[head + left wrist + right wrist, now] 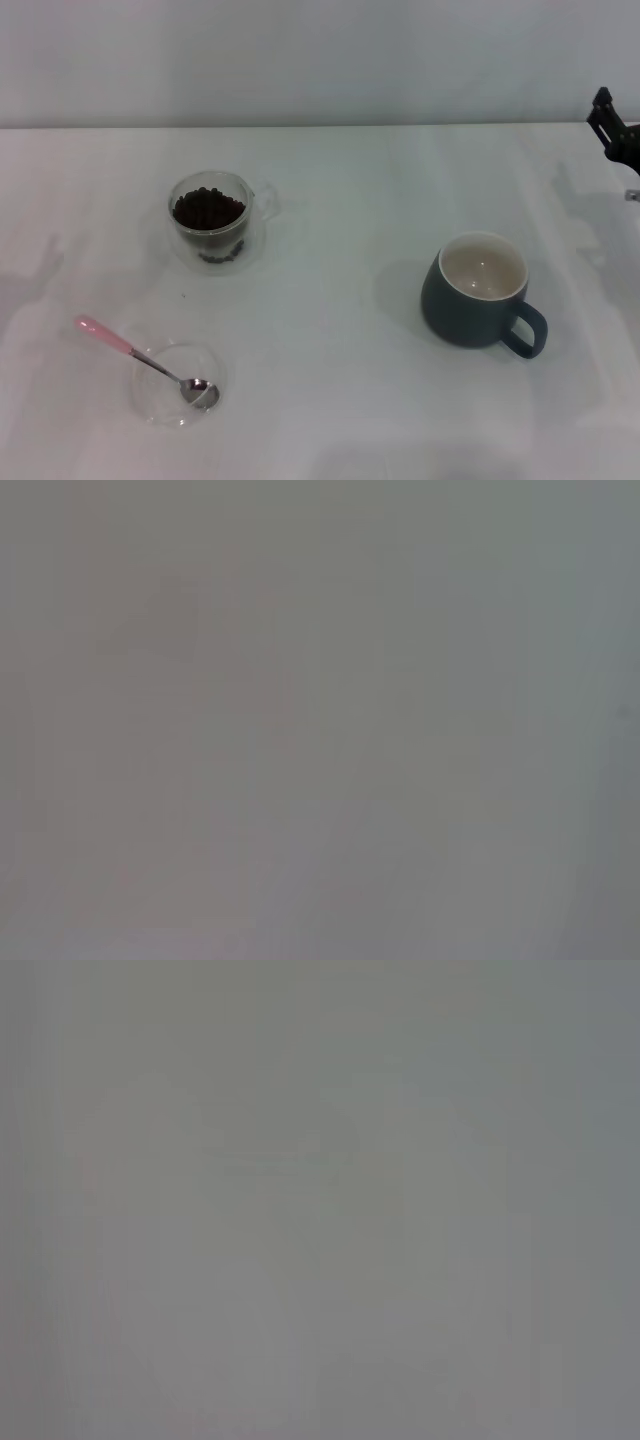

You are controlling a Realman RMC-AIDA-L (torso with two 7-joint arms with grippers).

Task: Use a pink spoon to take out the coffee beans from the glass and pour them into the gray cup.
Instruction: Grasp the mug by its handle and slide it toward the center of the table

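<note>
In the head view the glass [213, 222] stands left of centre, holding a heap of dark coffee beans [208, 209]. The pink spoon [140, 357] lies near the front left, its metal bowl resting in a shallow clear dish [178, 386] and its pink handle pointing back-left over the rim. The gray cup [478, 291] stands upright at the right with a cream inside, nothing in it, and its handle toward the front right. Only a dark part of my right gripper [612, 128] shows at the far right edge, well away from everything. My left gripper is out of view.
Everything rests on a white table [330, 400] with a pale wall behind. Both wrist views show only a plain grey surface.
</note>
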